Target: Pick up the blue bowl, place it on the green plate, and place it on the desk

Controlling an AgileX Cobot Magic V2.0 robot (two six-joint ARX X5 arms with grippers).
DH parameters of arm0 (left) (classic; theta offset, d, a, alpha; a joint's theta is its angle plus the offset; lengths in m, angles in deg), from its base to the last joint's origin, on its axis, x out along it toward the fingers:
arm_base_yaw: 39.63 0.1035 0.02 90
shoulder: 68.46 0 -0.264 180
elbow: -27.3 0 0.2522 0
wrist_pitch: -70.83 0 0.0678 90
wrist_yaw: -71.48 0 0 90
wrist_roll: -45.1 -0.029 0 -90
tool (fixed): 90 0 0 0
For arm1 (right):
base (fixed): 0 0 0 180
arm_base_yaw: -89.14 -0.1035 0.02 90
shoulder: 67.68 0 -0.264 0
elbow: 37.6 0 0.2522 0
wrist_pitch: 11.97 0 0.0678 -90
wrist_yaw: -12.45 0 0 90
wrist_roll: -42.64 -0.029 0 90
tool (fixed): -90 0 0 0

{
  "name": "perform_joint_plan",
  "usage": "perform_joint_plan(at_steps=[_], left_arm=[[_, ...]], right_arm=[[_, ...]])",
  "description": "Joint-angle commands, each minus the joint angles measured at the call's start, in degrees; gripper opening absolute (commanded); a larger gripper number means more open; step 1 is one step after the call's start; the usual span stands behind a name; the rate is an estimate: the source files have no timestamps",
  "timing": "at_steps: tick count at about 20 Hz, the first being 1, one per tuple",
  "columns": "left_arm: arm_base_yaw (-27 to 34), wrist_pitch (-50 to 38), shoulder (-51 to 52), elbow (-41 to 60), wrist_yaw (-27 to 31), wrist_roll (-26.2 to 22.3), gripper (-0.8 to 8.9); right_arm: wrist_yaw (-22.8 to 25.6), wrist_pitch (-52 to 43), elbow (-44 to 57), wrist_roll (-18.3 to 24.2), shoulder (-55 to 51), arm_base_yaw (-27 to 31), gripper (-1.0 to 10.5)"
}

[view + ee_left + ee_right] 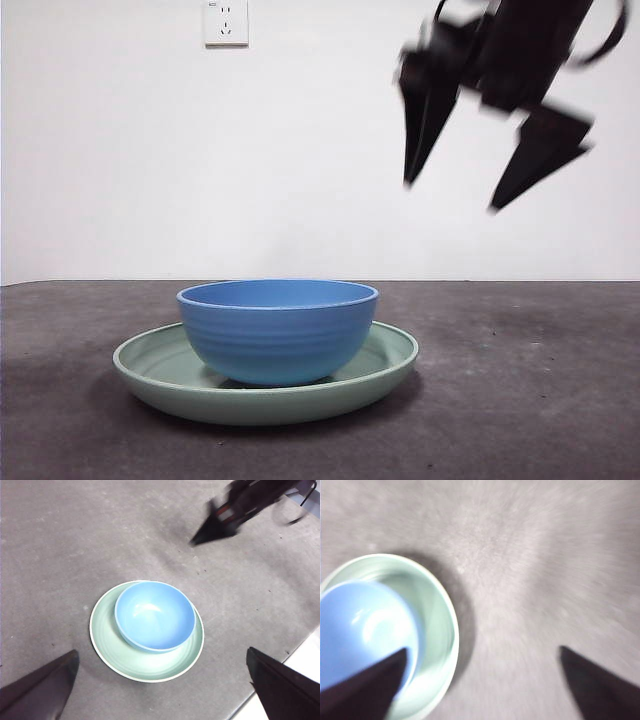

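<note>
Blue bowl [277, 330] is being carried upright inside the green plate [385, 368], set off-centre, close against one part of the plate's rim. Both are being borne by the dark grey table [520, 400], whose surface is matte and mottled. The bowl is empty; a pale sheen is being shown on its inner wall in the left wrist view.

Right tool [495, 165] is being held high in the air, above the table and off to the side of the dishes, touching nothing. Its two black jaws are spread wide apart, released, with nothing between them. In the front view it is blurred. In its own wrist view, the plate and bowl are being seen beside one jaw, also blurred.

Left tool [160, 687] is being held well above the dishes, looking down on them. Its jaws are likewise spread wide, released and empty.

A white wall socket [226, 22] is being shown on the wall behind.
</note>
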Motion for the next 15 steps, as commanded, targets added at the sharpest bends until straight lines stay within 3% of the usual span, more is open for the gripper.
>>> perform_joint_plan(at_steps=[1, 7, 15], left_arm=[[-0.2, -0.2, -0.2, -0.9, -0.2, 0.1, 5.66], [-0.2, 0.3, -0.2, -0.9, -0.2, 0.1, 5.66], [-0.2, 1.0, -0.2, -0.9, -0.2, 0.1, 5.62]], right_arm=[[1.9, 4.4, -1.0, 0.6, -6.4, -1.0, 6.3], [4.4, 20.0, -1.0, 2.9, -25.3, -1.4, 6.5], [4.4, 29.6, -0.7, 5.1, -43.0, -1.4, 6.5]])
